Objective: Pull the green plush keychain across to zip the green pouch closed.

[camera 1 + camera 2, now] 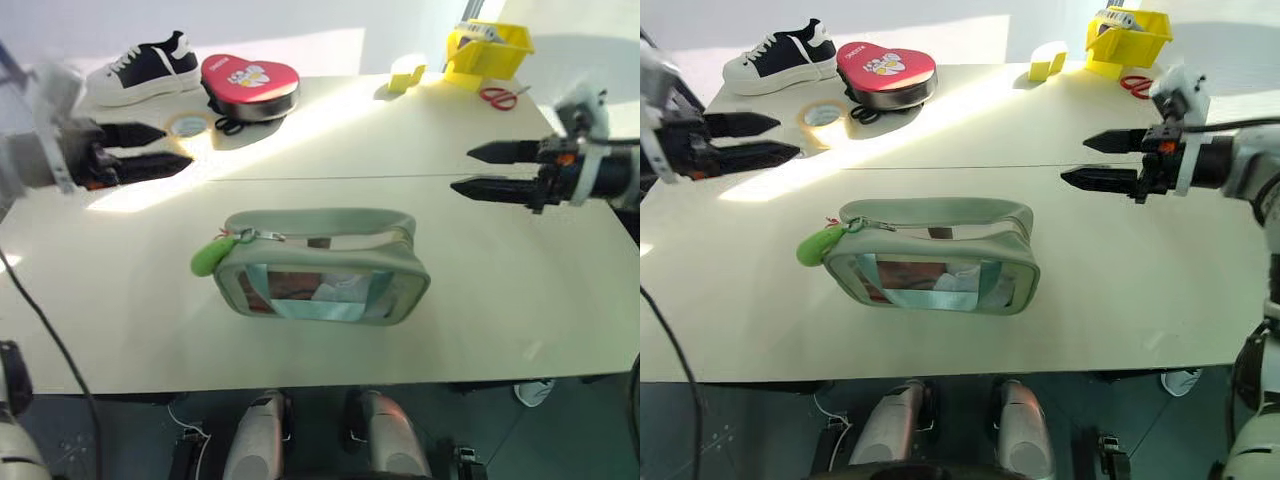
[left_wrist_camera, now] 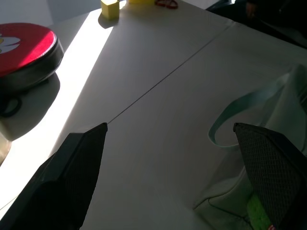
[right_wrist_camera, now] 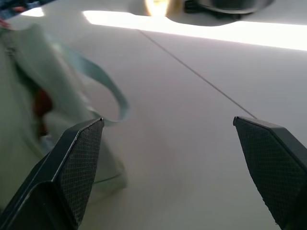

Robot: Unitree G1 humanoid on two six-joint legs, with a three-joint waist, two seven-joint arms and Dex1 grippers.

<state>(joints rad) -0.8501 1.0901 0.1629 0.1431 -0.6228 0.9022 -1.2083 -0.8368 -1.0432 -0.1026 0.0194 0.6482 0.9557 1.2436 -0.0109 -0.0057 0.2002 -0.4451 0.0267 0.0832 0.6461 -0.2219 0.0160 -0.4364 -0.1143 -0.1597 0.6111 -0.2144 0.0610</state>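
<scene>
Pouch [image 1: 322, 265] lies between, below left claw [image 1: 150, 150], right claw [image 1: 478, 168].

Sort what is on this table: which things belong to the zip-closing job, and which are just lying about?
Job:
- green pouch
- green plush keychain, hanging at the pouch's left end
- left gripper and right gripper, both open, off the pouch

Lying about:
- sneaker
- red heart tin
- tape roll
- yellow bin
- red scissors

Both tools: black tapered fingers [image 1: 1110, 160] w/ mesh-textured pads [image 3: 79, 167], white wrist housings, orange accents.
</scene>
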